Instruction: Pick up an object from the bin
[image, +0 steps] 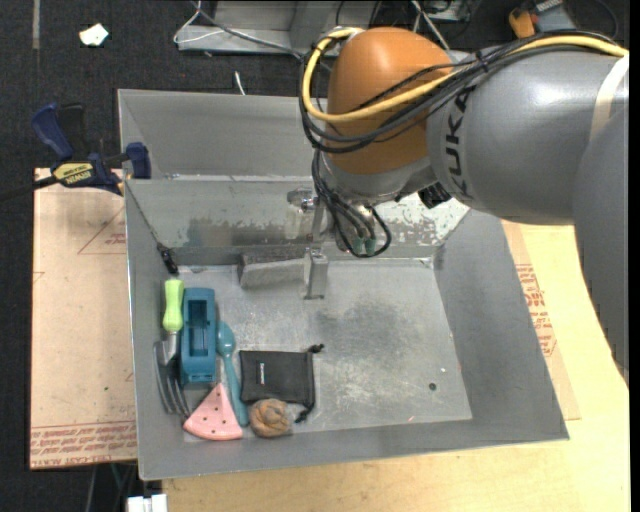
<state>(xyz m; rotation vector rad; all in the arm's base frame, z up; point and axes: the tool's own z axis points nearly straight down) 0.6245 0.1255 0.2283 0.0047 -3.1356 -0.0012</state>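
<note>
Risk check, with the black pouch (277, 376) as reference. Every candidate pick is crowded round it at the near-left of the bin (400, 340), so a descent there could clip two things at once or shove a neighbour. The pouch itself looks flat and limp, so I judge it likely to slip. The things furthest left of it hug the wall, so there's a collision risk. My gripper (316, 275) hangs well beyond the pouch over bare floor by the far wall. Closing here grabs nothing. I can't tell whether my jaws are spread or pressed together.

Count, near to far:
- one pink wedge (213, 418), near-left of the pouch
- one brown lump (269, 417), touching its near edge
- one pouch
- one teal spoon (228, 360), just left
- one grey fork (167, 380)
- one blue dispenser (198, 335), further left
- one green handle (173, 305), far-left
</note>
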